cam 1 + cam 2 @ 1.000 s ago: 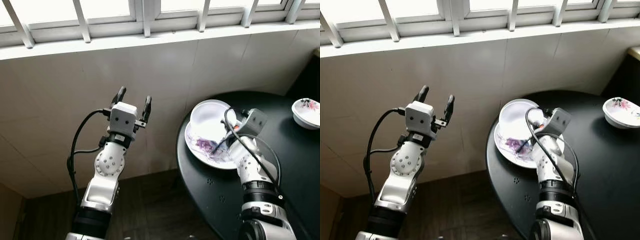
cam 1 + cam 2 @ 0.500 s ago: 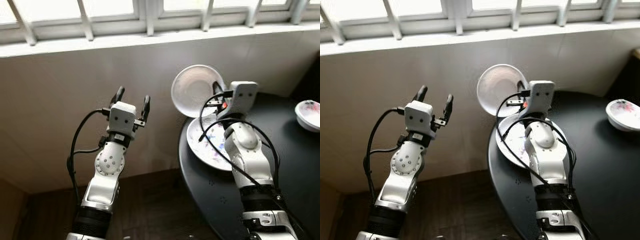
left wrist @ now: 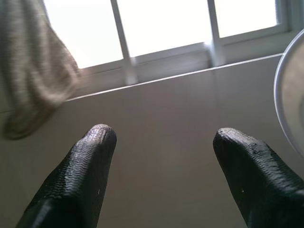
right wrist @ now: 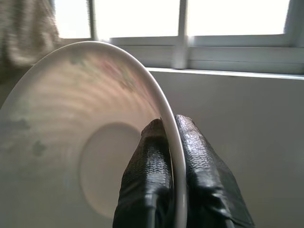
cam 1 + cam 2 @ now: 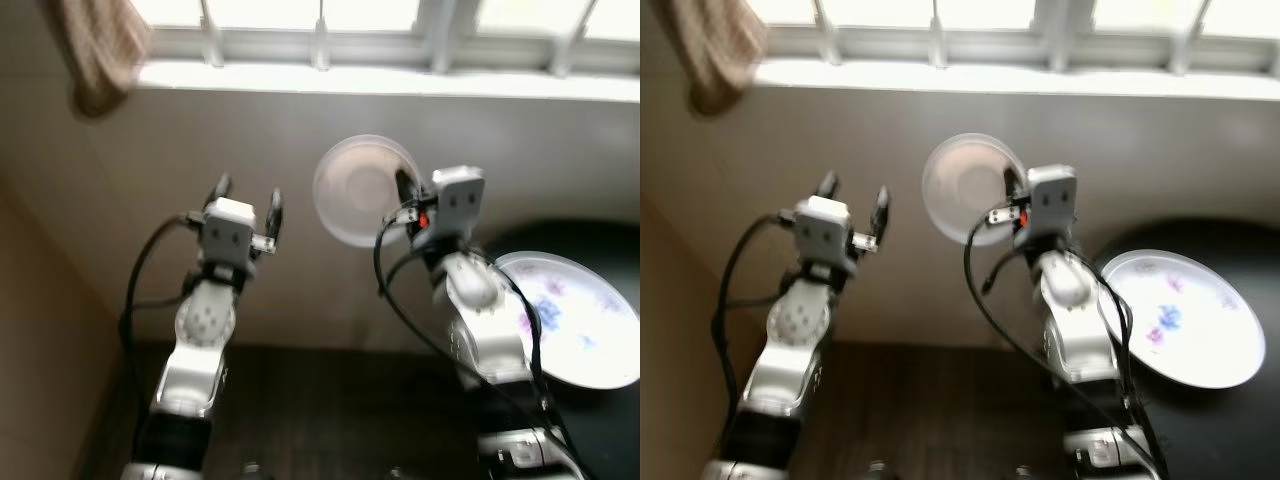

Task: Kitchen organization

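A white bowl (image 5: 358, 190) is held up in the air in front of the tiled wall, its rim pinched by my right gripper (image 5: 404, 192), which is shut on it. In the right wrist view both fingers (image 4: 154, 180) clamp the bowl (image 4: 71, 142) at its edge. A larger white plate with purple flowers (image 5: 580, 320) lies on the dark round table (image 5: 1240, 410) at the right. My left gripper (image 5: 247, 190) is raised to the left of the bowl, open and holding nothing; its fingertips (image 3: 97, 142) stand well apart.
A beige cloth (image 5: 100, 45) hangs at the window sill (image 5: 400, 80) on the upper left. The tiled wall (image 5: 300, 270) is close ahead. Dark floor (image 5: 330, 420) lies below the arms.
The camera has turned left, so the table slid right and the small far bowl left view. My right gripper keeps the white bowl lifted off the plate. The hanging cloth came into view.
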Controlling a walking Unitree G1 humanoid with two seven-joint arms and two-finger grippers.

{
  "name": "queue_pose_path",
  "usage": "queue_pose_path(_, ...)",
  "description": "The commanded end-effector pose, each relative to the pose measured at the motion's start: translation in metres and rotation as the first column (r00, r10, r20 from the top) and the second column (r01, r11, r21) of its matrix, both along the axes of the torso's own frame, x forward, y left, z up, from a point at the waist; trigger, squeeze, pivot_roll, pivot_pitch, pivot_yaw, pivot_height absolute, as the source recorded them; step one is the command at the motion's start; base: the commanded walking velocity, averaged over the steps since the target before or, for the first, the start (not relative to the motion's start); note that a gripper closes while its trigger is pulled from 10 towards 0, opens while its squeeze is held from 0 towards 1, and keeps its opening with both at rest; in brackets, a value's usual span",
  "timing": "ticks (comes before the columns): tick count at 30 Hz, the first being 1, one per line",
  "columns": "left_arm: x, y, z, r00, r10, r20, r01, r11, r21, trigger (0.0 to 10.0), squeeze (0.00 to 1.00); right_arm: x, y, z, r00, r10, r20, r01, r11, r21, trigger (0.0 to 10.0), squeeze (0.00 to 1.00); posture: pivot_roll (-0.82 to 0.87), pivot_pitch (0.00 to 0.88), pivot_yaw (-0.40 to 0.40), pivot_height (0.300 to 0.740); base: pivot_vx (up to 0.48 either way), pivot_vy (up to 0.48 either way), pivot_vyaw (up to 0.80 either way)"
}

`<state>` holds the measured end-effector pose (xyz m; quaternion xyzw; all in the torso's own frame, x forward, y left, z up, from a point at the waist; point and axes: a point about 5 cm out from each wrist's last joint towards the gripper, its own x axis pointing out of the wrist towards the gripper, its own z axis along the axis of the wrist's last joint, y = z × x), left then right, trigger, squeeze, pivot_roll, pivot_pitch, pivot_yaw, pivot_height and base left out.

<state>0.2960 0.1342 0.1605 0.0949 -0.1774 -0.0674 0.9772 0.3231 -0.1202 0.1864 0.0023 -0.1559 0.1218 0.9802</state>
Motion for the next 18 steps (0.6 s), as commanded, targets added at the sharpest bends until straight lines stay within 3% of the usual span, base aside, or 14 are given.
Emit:
queue_pose_path(1,-0.0014,-0.0074,0.0012,1.000,-0.020,0.008,0.020,1.000,-0.003,10.0,0.00,-0.0020,-0.0058,0.0057,0.999,-0.012,0.039,0.012,1.000,-0.003,0.0,0.00,-0.11,0.000,-0.037,0.740,0.000,0.000,0.80)
queue_pose_path(18,0.0004,-0.0057,0.0029,1.000,-0.008,0.019,0.008,1.000,-0.005,10.0,0.00,-0.0045,-0.0026,0.0095,0.995,-0.004,0.105,0.011,0.998,-0.065,0.0,0.00,-0.11,0.000,-0.032,0.740,0.000,0.000,0.80)
